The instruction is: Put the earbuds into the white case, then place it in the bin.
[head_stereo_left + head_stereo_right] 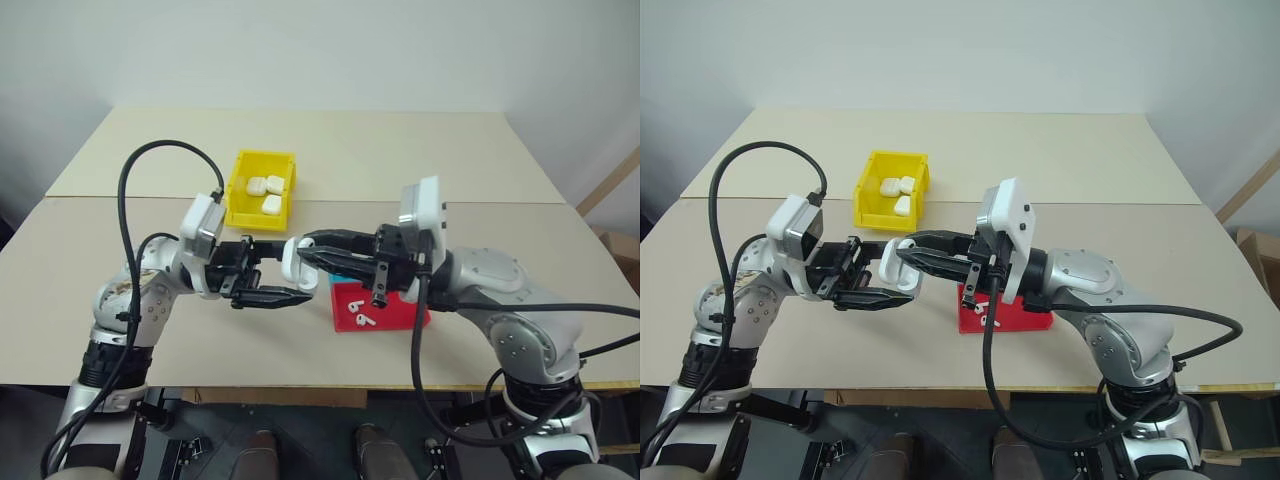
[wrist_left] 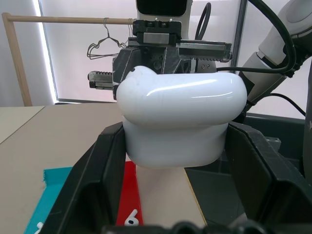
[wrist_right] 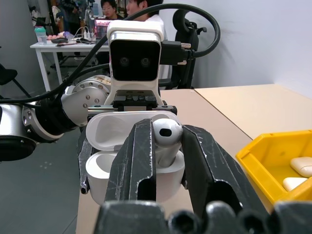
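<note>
My left gripper [image 1: 283, 277] is shut on the white case [image 1: 292, 257], holding it above the table with its lid flipped open [image 3: 117, 127]. My right gripper [image 1: 306, 256] faces it from the right, shut on one earbud [image 3: 166, 133]. The earbud's stem points down into the open case body [image 3: 100, 178]. In the left wrist view the case [image 2: 180, 117] sits between my two black fingers [image 2: 92, 185]. Two more earbuds [image 1: 358, 312] lie in the red tray. The yellow bin [image 1: 238, 192] stands farther back on the left, with three white cases [image 1: 266, 192] inside.
The red tray [image 1: 402, 314] sits under my right arm near the table's front edge, with a strip of the blue tray [image 1: 343, 276] behind it. Black cables loop over both arms. People sit at a desk [image 3: 58, 46] in the background.
</note>
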